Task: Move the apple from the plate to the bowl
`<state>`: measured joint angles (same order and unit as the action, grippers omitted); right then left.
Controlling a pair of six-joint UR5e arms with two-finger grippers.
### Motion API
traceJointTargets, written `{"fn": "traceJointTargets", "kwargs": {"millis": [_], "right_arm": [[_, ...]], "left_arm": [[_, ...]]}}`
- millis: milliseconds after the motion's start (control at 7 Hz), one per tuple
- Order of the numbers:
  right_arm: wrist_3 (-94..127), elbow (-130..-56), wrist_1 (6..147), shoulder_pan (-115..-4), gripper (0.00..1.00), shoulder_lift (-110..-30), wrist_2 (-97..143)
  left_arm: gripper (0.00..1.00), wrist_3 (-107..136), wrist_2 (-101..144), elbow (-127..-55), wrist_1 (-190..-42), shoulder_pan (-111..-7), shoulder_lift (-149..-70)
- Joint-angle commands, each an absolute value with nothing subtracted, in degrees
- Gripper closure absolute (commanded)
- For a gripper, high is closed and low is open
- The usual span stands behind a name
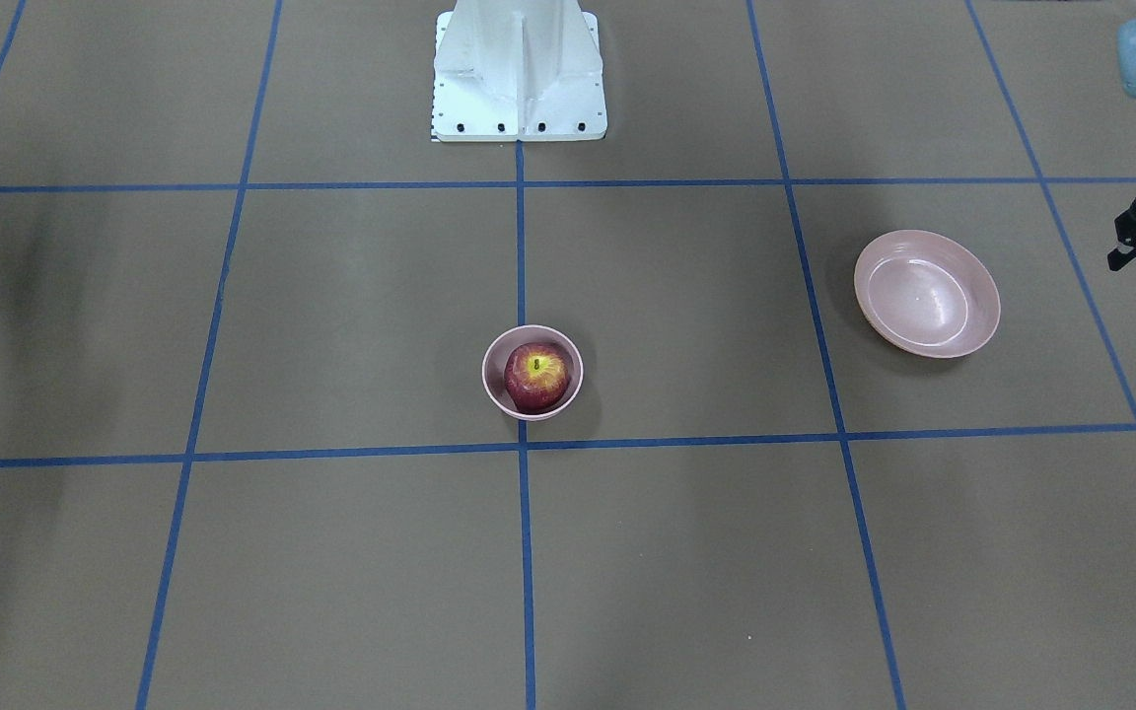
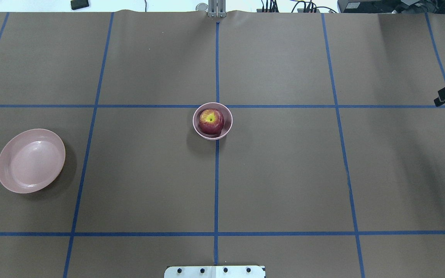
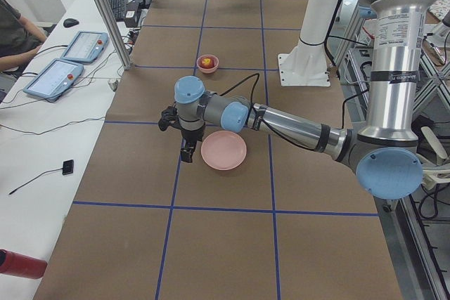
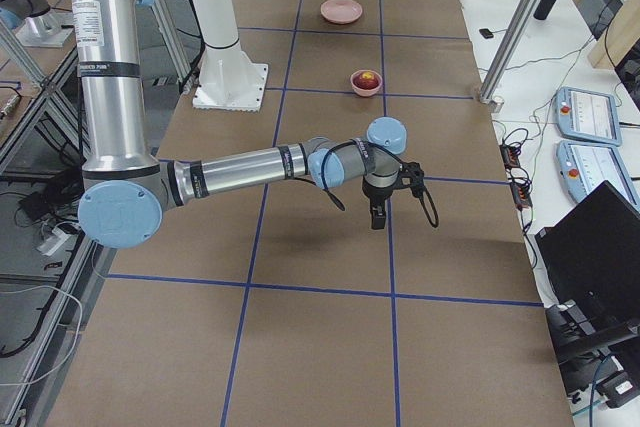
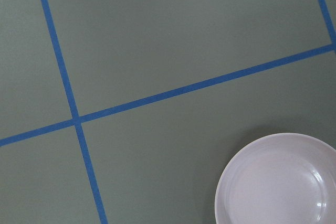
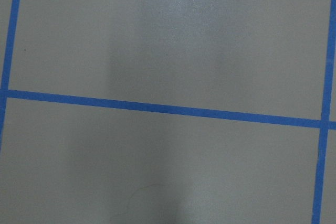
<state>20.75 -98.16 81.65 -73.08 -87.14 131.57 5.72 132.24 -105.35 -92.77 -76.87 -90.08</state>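
Observation:
The dark red apple sits stem-up inside the small deep pink bowl at the table's middle; both also show in the overhead view, apple and bowl. The wide pink plate lies empty on my left side and shows in the left wrist view. My left gripper hangs beside the plate, pointing down. My right gripper hangs over bare table at the right end. I cannot tell whether either is open or shut; nothing shows in them.
The white robot base mount stands at the robot's edge of the table. Blue tape lines grid the brown table cover. Aluminium posts and teach pendants stand along the operators' side, where a person sits.

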Motion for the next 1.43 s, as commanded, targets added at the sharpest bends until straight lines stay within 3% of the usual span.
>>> {"fn": "traceJointTargets", "kwargs": {"millis": [0, 1286], "right_arm": [[20.66, -97.74, 81.65, -74.44, 0.00, -87.45, 131.66], [19.60, -96.68, 81.65, -74.62, 0.00, -86.92, 131.66]], "left_arm": [[0.02, 5.36, 132.10, -105.29, -92.73, -77.08, -89.82], [0.02, 5.98, 132.10, -105.47, -92.72, -77.34, -89.65]]}}
